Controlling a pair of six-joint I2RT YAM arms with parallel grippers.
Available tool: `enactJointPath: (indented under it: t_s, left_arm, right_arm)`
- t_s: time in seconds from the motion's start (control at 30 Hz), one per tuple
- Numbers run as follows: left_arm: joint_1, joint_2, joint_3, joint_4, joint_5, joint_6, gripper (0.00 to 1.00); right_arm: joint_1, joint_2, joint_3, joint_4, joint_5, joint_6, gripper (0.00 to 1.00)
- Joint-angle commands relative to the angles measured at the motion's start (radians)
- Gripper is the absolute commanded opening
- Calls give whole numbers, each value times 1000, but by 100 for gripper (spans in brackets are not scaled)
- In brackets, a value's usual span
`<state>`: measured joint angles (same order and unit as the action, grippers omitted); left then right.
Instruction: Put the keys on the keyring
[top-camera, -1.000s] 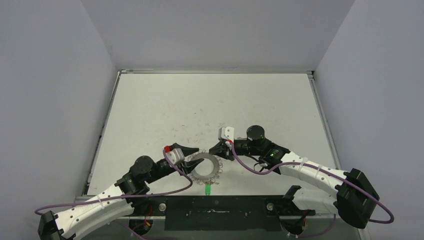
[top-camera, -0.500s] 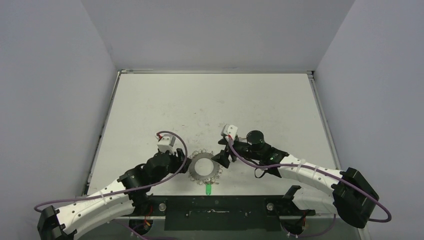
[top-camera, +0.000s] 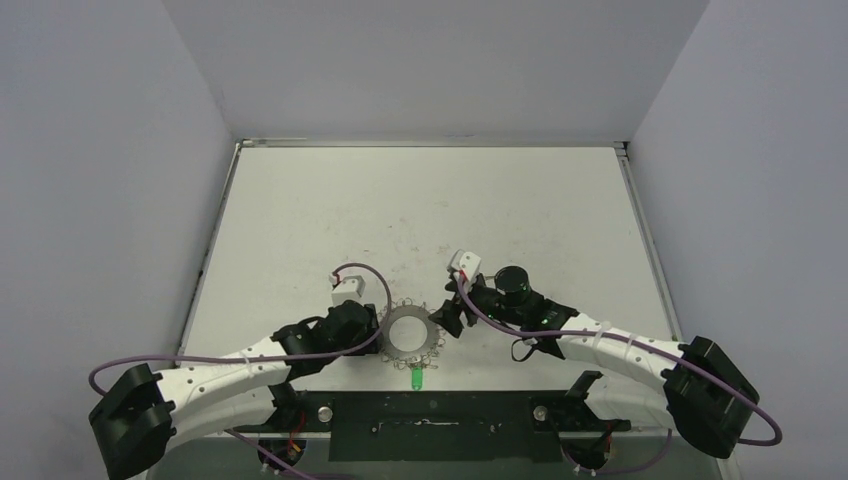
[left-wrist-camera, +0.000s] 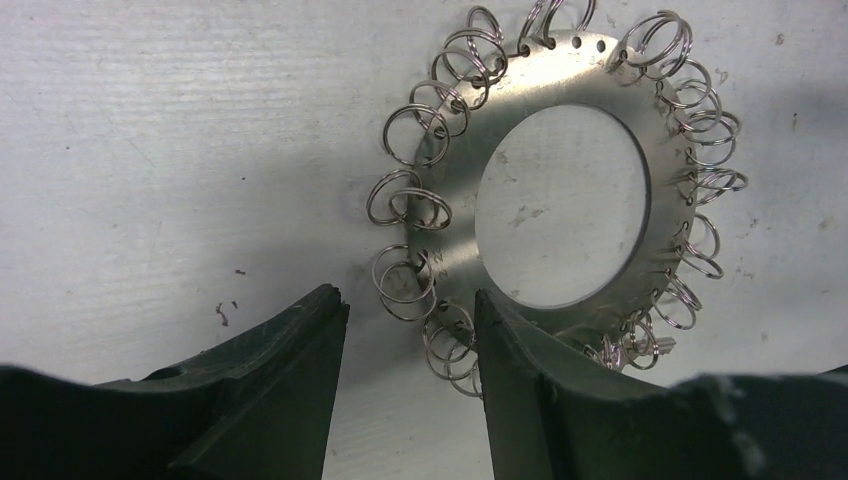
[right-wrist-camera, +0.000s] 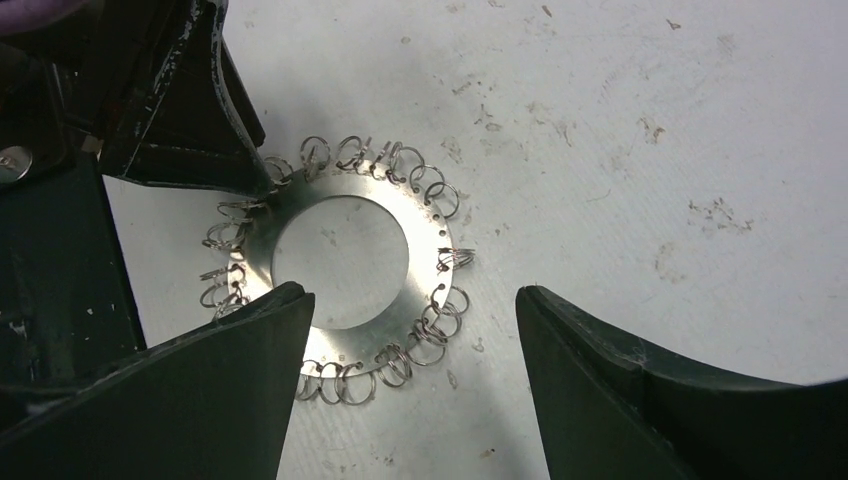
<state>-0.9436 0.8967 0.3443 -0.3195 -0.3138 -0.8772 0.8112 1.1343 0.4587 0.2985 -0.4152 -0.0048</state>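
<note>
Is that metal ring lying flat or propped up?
Flat: the keyring rests on the table, which shows through its hole in both wrist views.

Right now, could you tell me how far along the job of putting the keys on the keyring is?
Done: nothing I can confirm; the keyring lies flat on the table. In hand: nothing, as the left gripper and right gripper sit open on opposite sides of it. Left: the green key lies beside the ring, hooked on or not I cannot tell, and no second key shows.
</note>
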Motion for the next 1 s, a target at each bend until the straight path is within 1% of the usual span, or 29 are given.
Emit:
enactJointPath:
  t_s: [0.0, 0.1, 0.17, 0.23, 0.4, 0.5, 0.6, 0.73, 0.87, 0.97]
  left_arm:
    - [8, 81, 59, 159, 25, 37, 47]
    - [18, 147, 70, 242, 48, 90, 46]
    - [27, 193, 82, 281, 60, 120, 46]
    - [42, 239, 93, 334, 88, 161, 45]
    - [85, 333, 128, 422, 157, 263, 44]
    - [116, 356, 140, 454, 185, 299, 44]
    - [124, 332, 153, 446, 197, 342, 45]
    - [124, 234, 142, 395, 196, 377, 47]
    - [120, 95, 99, 323, 185, 389, 47]
    - [119, -33, 58, 228, 165, 348, 47]
  right_arm:
    - [-18, -57, -13, 70, 86, 47, 76]
    - [-39, -76, -34, 107, 108, 81, 77]
    - [-49, -87, -57, 156, 140, 119, 81]
    - [-58, -96, -69, 175, 145, 135, 81]
    - [-65, -100, -56, 147, 102, 85, 81]
    - [-69, -84, -29, 108, 29, 31, 82]
    - [-69, -65, -5, 73, -47, -22, 82]
    - [-65, -52, -8, 86, -113, -70, 82]
    - [-55, -28, -8, 110, -200, -132, 81]
    - [-28, 1, 4, 109, -202, -147, 80]
